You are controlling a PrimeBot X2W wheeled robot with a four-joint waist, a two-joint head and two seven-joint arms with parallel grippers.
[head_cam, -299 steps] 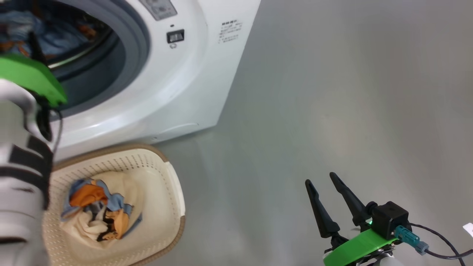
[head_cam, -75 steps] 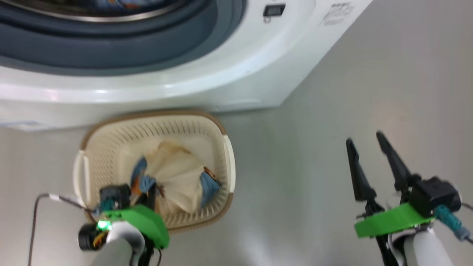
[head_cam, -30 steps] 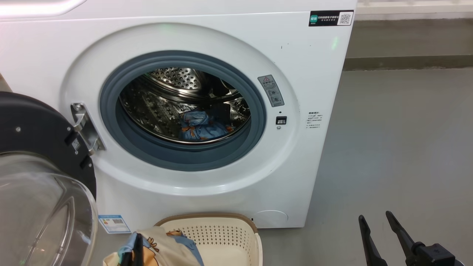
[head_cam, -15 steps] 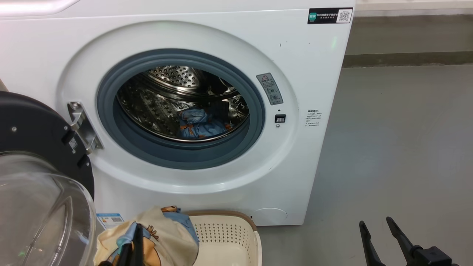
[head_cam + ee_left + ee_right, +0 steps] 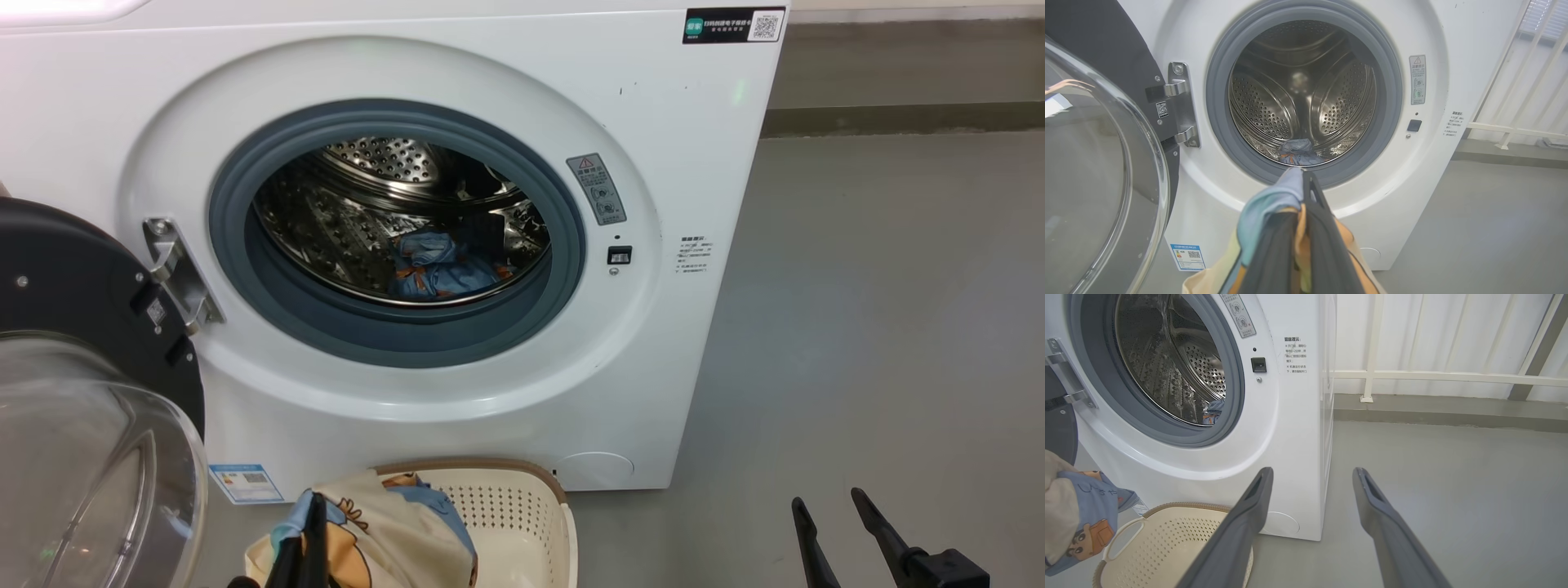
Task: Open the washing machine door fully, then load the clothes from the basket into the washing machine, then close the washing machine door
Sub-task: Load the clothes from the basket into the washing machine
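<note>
A: Washer (image 5: 718,163) takes the upper left and centre of the head view. Door (image 5: 73,269) stands swung wide at the left edge, glass bowl toward the camera. Drum (image 5: 343,237) open; a blue piece (image 5: 441,269) lies at its bottom.
B: Basket?
A: Basket (image 5: 522,514) sits on the floor (image 5: 898,327) at bottom centre, just before the washer. Clothes (image 5: 384,539) bunched, held up over its left end, not yet in the drum.
B: Who holds them?
A: Left gripper (image 5: 1300,192), fingers pinched tight on the clothes; blue and cream cloth drapes over one finger. Right gripper (image 5: 1312,473) at lower right, jaws spread, nothing between them.
B: Handling?
A: Judged soft, light, limp. Folds hang below the pinch and would likely trail. No stiffness to push with, so the bundle wants carrying in, not shoving. Best taken at a gathered bunch, as here; a loose corner could slip out or snag on the grey seal (image 5: 231,245).
</note>
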